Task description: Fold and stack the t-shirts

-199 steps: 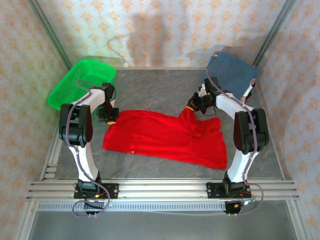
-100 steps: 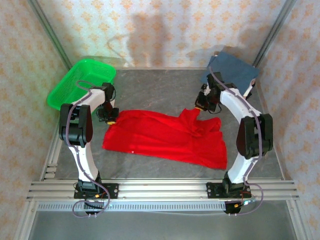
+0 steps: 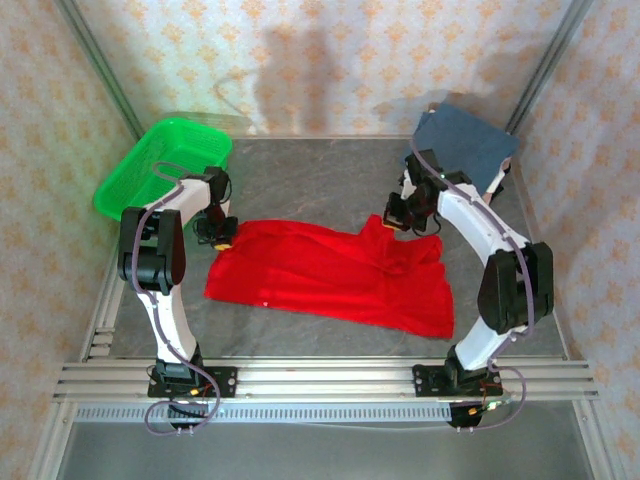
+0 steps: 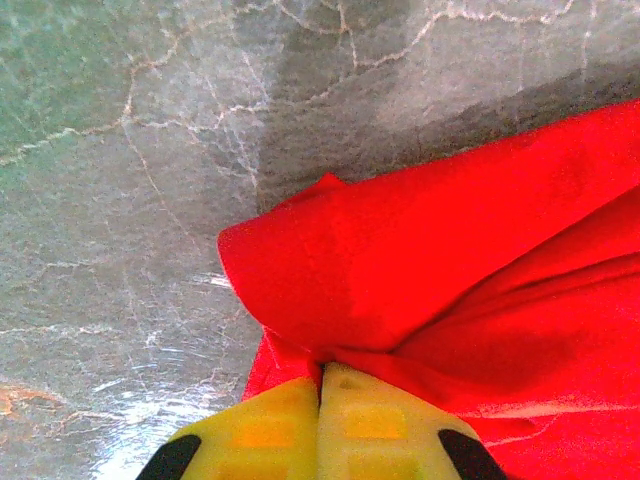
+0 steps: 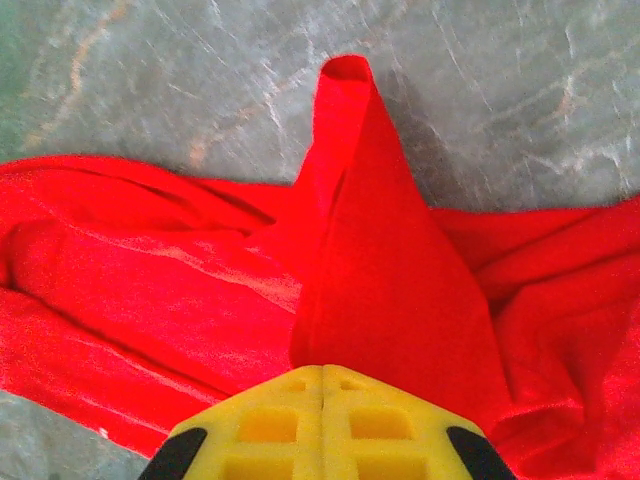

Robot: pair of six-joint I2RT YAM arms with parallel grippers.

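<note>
T-shirts lie in two places in the top view. The red t-shirt (image 3: 330,275) is spread across the middle of the grey table (image 3: 310,180), and a slate-blue t-shirt (image 3: 465,145) is at upper right. A green basket (image 3: 160,165) stands at upper left. The left gripper (image 3: 220,236) pinches the red t-shirt's upper-left corner, and the right gripper (image 3: 393,221) is shut and empty above its upper-right edge.

In the left wrist view, the left gripper (image 4: 322,378) at bottom centre is pressed together on a fold of the red t-shirt (image 4: 470,260), which spreads over the right side.

In the right wrist view, the right gripper (image 5: 322,378) at bottom centre is shut and empty above a ridge of the red t-shirt (image 5: 380,290) drawn into a peak.
</note>
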